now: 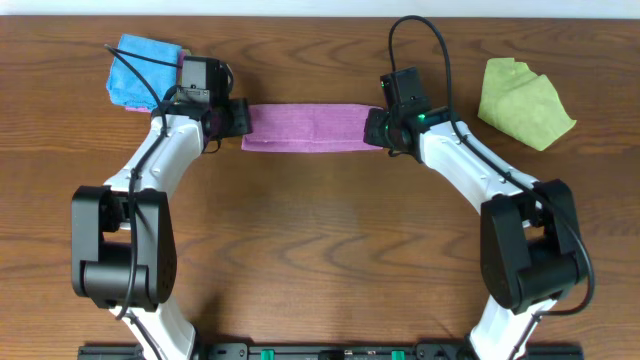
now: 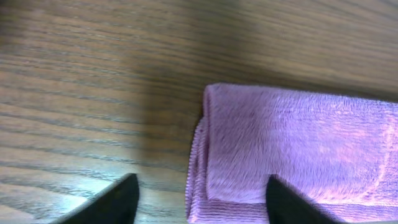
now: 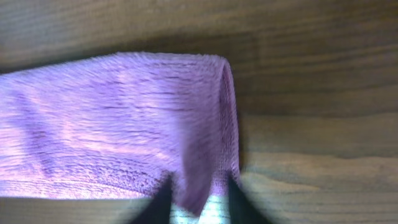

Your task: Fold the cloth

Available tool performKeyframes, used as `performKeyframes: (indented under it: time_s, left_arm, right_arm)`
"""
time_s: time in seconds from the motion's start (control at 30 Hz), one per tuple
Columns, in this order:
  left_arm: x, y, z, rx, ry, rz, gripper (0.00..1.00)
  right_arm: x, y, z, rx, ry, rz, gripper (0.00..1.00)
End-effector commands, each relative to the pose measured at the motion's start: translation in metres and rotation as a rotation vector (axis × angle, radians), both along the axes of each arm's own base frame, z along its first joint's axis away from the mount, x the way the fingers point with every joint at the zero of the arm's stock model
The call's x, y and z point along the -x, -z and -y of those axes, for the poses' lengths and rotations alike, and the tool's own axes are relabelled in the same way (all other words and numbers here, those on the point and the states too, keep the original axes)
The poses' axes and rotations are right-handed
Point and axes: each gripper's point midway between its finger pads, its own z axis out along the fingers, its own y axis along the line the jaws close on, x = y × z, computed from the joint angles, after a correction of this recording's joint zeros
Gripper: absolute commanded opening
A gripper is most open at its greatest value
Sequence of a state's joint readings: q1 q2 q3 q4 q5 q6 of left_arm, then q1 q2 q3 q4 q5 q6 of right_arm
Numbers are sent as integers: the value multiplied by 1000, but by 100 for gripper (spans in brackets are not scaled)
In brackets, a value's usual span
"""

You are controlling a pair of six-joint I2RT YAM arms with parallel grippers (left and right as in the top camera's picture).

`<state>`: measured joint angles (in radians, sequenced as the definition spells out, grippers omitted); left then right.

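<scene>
Black fingertips [image 2: 118, 200] of the left gripper [image 2: 202, 202] sit at the bottom edge of the left wrist view, spread wide. One is over bare wood and the other over the soft purple microfibre cloth [image 2: 298, 149], whose layered corner lies flat between them, unpinched. Whether either tip touches the fabric cannot be told.

In the right wrist view the dark fingers [image 3: 158, 205] of the right gripper [image 3: 199, 208] stand partly apart. The rounded end fold of the purple cloth [image 3: 112, 124] dips down between them. A pale sliver shows between the fabric and one finger, so the jaws are not pressed onto it, though the fold may brush the other finger.

From overhead, the purple cloth [image 1: 305, 127] is folded into a long, narrow strip on the brown wooden table [image 1: 320, 250], in its far half. Its long axis runs straight from left to right, with its short ends pointing at the two arms. The left gripper [image 1: 235, 118] is at the strip's left end and the right gripper [image 1: 378, 128] at its right end, both low over the fabric. No tag can be made out in any view.

A crumpled bright blue cloth [image 1: 135, 68] lies at the far left corner, just behind the left wrist. A rumpled lime-green cloth [image 1: 520, 100] lies at the far right, well apart from the strip
</scene>
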<state>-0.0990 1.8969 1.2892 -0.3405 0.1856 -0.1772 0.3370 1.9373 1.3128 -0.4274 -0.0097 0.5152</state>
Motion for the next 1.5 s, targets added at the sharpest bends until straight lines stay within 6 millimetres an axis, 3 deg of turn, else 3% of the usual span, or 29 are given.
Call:
performKeyframes:
  time_s: [0.0, 0.17, 0.27, 0.3, 0.33, 0.37, 0.4, 0.57, 0.67, 0.9, 1.33, 1.37, 1.47]
  left_arm:
    - [-2, 7, -9, -45, -8, -11, 83]
    - [3, 9, -6, -31, 7, -35, 81]
    - [3, 4, 5, 17, 40, -28, 67]
    - [1, -1, 9, 35, 51, -21, 55]
    - [-1, -5, 12, 47, 61, -11, 41]
    - [-4, -10, 15, 55, 67, 0, 16]
    - [-8, -15, 17, 57, 71, 16, 5]
    - [-32, -39, 30, -8, 138, 149, 6]
    - [-38, -38, 33, -74, 152, 181, 6]
    - [-30, 6, 44, -92, 185, 82, 5]
    - [-21, 61, 39, -124, 175, -31, 6]
    - [-18, 66, 41, -114, 182, -45, 5]
    - [-17, 68, 41, -116, 182, -51, 5]
  right_arm:
    - [-5, 1, 4, 34, 4, 16, 61]
    - [-4, 1, 5, 38, 0, 14, 77]
    - [-3, -4, 7, 38, 4, 15, 73]
    - [-3, -7, 8, 37, 5, 19, 60]
    - [-4, -10, 10, 37, 7, 25, 36]
    - [-4, -15, 12, 34, 11, 31, 5]
    - [-4, -20, 13, 32, 14, 39, 2]
    - [-5, -33, 14, 48, -21, 75, 2]
    - [-6, -33, 15, 54, -17, 78, 2]
    - [-9, -34, 22, 90, 7, 94, 2]
    - [-1, -27, 33, 143, 27, 53, 2]
    - [0, -27, 35, 145, 29, 47, 3]
    - [1, -26, 36, 139, 31, 39, 25]
